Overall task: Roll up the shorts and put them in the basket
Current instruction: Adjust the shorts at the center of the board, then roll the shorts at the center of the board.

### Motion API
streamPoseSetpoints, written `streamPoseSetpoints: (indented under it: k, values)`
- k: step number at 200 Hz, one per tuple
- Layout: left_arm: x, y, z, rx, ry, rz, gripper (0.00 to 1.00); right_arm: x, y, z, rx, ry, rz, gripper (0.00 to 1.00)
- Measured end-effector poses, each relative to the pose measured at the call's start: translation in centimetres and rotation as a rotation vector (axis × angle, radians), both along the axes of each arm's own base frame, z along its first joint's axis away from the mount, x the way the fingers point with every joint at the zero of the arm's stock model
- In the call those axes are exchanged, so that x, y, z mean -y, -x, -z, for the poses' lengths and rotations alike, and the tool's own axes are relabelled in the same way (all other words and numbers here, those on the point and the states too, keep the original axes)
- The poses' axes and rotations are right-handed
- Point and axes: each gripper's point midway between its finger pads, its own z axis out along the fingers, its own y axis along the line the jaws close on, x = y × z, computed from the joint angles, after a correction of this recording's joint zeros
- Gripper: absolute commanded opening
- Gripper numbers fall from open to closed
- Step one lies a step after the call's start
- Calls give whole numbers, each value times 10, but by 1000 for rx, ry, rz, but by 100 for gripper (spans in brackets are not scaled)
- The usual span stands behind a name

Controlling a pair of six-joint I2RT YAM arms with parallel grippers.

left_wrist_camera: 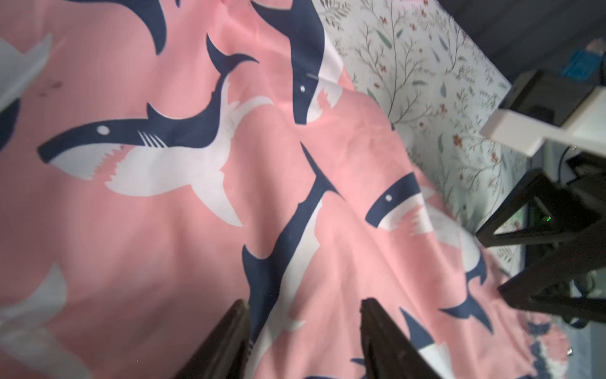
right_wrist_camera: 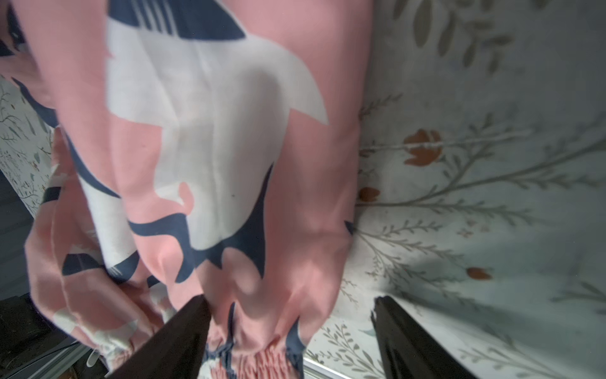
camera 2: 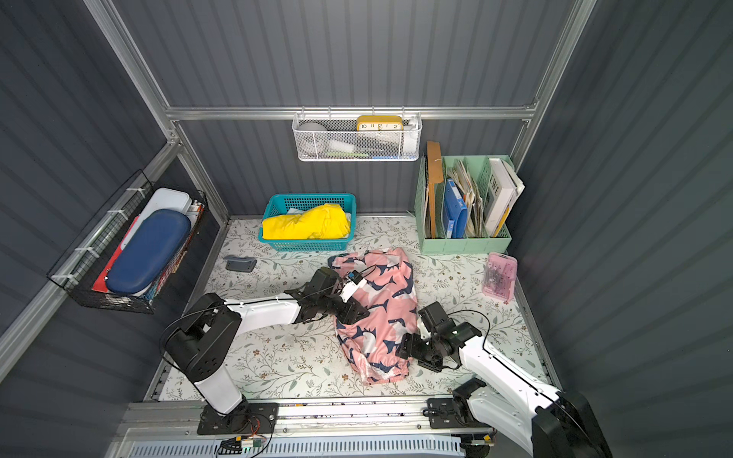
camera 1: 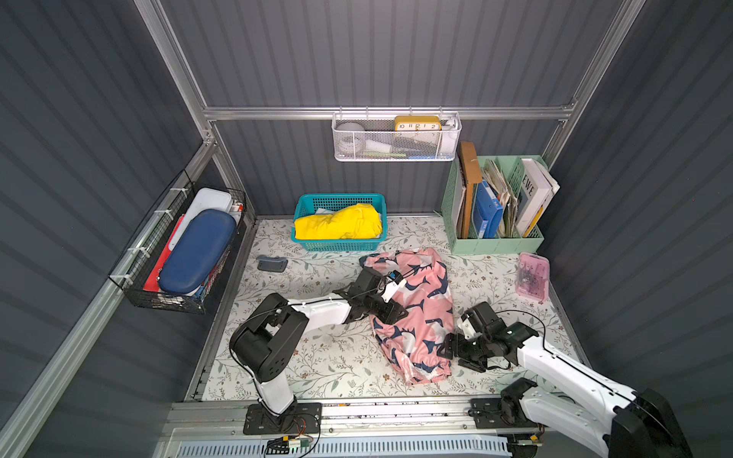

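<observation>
The pink shark-print shorts point(camera 1: 416, 317) point(camera 2: 380, 317) lie in a long crumpled strip on the floral table, gathered waistband point(camera 1: 426, 370) toward the front edge. My left gripper point(camera 1: 396, 311) point(camera 2: 357, 311) hovers over their left side. In the left wrist view its jaws point(left_wrist_camera: 305, 328) stand partly apart over flat fabric point(left_wrist_camera: 164, 197), gripping nothing. My right gripper point(camera 1: 448, 345) point(camera 2: 404, 345) sits at the right edge near the waistband. In the right wrist view it point(right_wrist_camera: 290, 305) is open wide, one finger over the shorts point(right_wrist_camera: 210, 147), the other over bare table.
A teal basket point(camera 1: 309, 242) holding yellow cloth stands behind the shorts. A green file rack point(camera 1: 496, 244) stands at the back right, a pink box point(camera 1: 533, 275) by the right wall, and a small grey object point(camera 1: 271, 263) at the left. A wire basket point(camera 1: 178, 253) hangs on the left wall.
</observation>
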Motion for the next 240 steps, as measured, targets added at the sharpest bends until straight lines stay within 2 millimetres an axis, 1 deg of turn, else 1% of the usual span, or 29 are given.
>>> streamPoseSetpoints:
  k: [17,32,37,60,94,128,155,177,193,210,224,240]
  values:
    - [-5,5,11,-32,-21,-5,15,-8,0,1,-11,-17,-11,84]
    - [-9,7,20,-54,-43,-16,2,-17,-2,1,-11,-39,-17,84]
    - [-10,7,22,-56,-49,-15,0,-20,-3,1,-10,-47,-21,84]
    - [-15,4,37,-70,-89,-43,0,-33,-7,1,-5,-82,-31,83]
    - [-12,-13,38,-53,-93,-86,0,-47,-13,-1,14,-123,-37,82]
    - [-12,-33,40,-44,-100,-141,0,-51,-15,-2,34,-150,-24,83]
    - [-12,-42,40,-47,-103,-175,0,-55,-17,-2,47,-175,-19,82]
    - [-13,-44,40,-56,-102,-194,0,-61,-21,-1,49,-195,-29,80]
    - [-13,-44,40,-63,-97,-203,0,-67,-24,0,48,-213,-41,75]
    - [-13,-44,40,-63,-90,-210,0,-74,-28,2,44,-228,-51,67]
    - [-14,-43,40,-55,-83,-211,0,-78,-31,4,44,-234,-63,58]
    - [-16,-42,39,-47,-74,-212,0,-80,-34,5,50,-231,-77,45]
